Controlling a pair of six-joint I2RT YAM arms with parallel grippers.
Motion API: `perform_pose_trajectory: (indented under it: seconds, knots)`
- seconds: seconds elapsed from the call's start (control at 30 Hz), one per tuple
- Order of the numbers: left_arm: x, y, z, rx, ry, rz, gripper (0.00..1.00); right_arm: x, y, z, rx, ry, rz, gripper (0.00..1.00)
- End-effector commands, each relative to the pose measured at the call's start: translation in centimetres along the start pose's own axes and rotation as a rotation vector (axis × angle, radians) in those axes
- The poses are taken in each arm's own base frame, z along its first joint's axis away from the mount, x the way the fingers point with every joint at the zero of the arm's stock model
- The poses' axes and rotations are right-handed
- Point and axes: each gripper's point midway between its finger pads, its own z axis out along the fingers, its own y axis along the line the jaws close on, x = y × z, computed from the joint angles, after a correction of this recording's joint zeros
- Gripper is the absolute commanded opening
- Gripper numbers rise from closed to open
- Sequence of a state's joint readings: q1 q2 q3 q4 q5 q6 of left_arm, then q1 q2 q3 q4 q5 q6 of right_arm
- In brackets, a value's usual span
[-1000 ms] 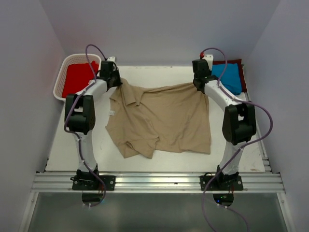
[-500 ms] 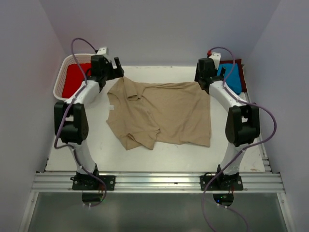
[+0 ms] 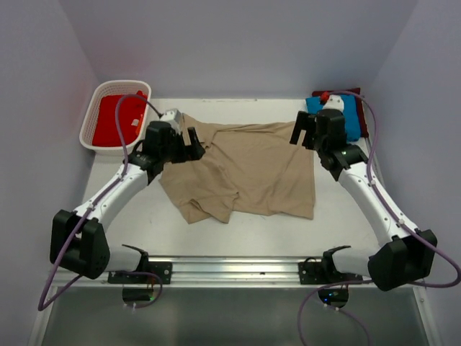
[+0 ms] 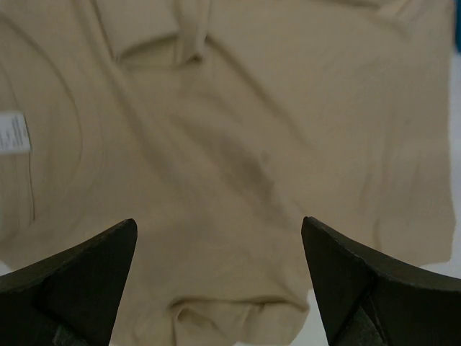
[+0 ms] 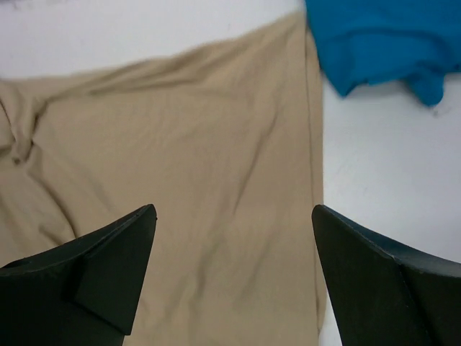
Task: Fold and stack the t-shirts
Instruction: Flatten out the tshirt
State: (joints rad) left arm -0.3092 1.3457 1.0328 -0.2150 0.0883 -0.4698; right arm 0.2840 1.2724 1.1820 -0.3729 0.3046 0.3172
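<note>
A tan t-shirt (image 3: 248, 169) lies spread on the white table, its near left part bunched and folded over. Above its far left corner hovers my left gripper (image 3: 193, 140), open and holding nothing. In the left wrist view the tan t-shirt (image 4: 230, 144) fills the space under the open left gripper (image 4: 217, 222), with a white label (image 4: 13, 133) at the left. My right gripper (image 3: 302, 130) is open over the shirt's far right corner. Its wrist view has the tan t-shirt (image 5: 180, 144) below the right gripper (image 5: 234, 209) and a blue t-shirt (image 5: 382, 36) beyond it.
A white lattice basket (image 3: 90, 130) at the far left holds a red t-shirt (image 3: 112, 119). At the far right, the blue t-shirt (image 3: 351, 119) lies on a dark maroon one (image 3: 358, 94), partly behind the right arm. Walls enclose the table on three sides.
Both grippers opened and let go of the tan shirt's far edge, which dropped flat. Both arms then drew back toward the near side, wrists raised over the shirt's far corners.
</note>
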Motion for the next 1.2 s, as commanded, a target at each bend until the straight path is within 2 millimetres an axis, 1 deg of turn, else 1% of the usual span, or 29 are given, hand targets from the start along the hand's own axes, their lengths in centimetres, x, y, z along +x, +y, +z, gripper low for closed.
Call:
perform_pose_trajectory:
  seconds: [0.0,0.03,0.07,0.1,0.17,0.2,0.27,0.33,0.4,0.43,0.47,0.57,0.67,0.77,0.93,0.97,1.0,1.17]
  knots:
    - [8.6,2.6,-2.8,-0.085,0.229,-0.108,1.00,7.5,0.5,-2.4,-0.086,0.249,0.020,0.93]
    - [9.2,2.6,-3.3,-0.081,0.238,-0.119,1.00,9.0,0.2,-2.7,-0.089,0.281,0.020,0.93]
    - [9.3,2.6,-4.2,-0.085,0.224,-0.137,1.00,9.7,0.4,-3.2,-0.100,0.304,0.013,0.93]
    - [10.4,3.2,-4.6,-0.103,0.243,-0.149,1.00,10.2,0.3,-3.6,-0.097,0.315,0.021,0.93]
    - [10.8,3.4,-5.4,-0.111,0.238,-0.159,0.99,11.2,0.3,-4.3,-0.107,0.337,0.015,0.92]
    - [11.3,3.7,-5.6,-0.124,0.250,-0.168,0.99,11.5,0.3,-4.6,-0.109,0.342,0.010,0.92]
    - [11.9,3.2,-5.7,-0.096,0.265,-0.187,0.98,12.1,0.2,-4.8,-0.104,0.351,0.005,0.91]
    - [12.6,2.9,-5.5,-0.075,0.284,-0.207,0.97,12.2,0.2,-4.8,-0.101,0.354,0.000,0.88]
    - [14.0,2.9,-5.1,-0.065,0.324,-0.234,0.95,12.5,0.3,-4.7,-0.099,0.360,-0.001,0.86]
    - [14.2,2.8,-4.8,-0.059,0.330,-0.242,0.94,12.5,0.3,-4.6,-0.094,0.362,0.000,0.84]
    - [14.9,2.7,-4.4,-0.053,0.357,-0.260,0.93,12.7,0.3,-4.5,-0.088,0.367,-0.001,0.83]
    - [16.6,3.0,-3.7,-0.066,0.408,-0.284,0.88,13.0,0.2,-4.2,-0.075,0.383,0.000,0.79]
    - [17.5,3.2,-3.4,-0.087,0.439,-0.293,0.87,13.2,0.1,-4.0,-0.062,0.394,-0.004,0.79]
    - [17.7,2.9,-3.0,-0.079,0.447,-0.297,0.85,13.8,0.1,-3.7,-0.052,0.410,-0.008,0.75]
    - [18.2,2.3,-2.5,-0.061,0.459,-0.301,0.83,14.4,0.3,-3.3,-0.056,0.429,-0.012,0.61]
    - [18.6,2.2,-2.3,-0.063,0.472,-0.304,0.83,14.5,0.2,-3.3,-0.053,0.433,-0.012,0.60]
    - [18.8,2.0,-2.2,-0.059,0.482,-0.299,0.82,14.7,0.2,-3.3,-0.051,0.435,-0.014,0.56]
    - [20.1,1.9,-1.6,-0.084,0.520,-0.292,0.79,14.9,0.1,-3.1,-0.044,0.438,-0.018,0.42]
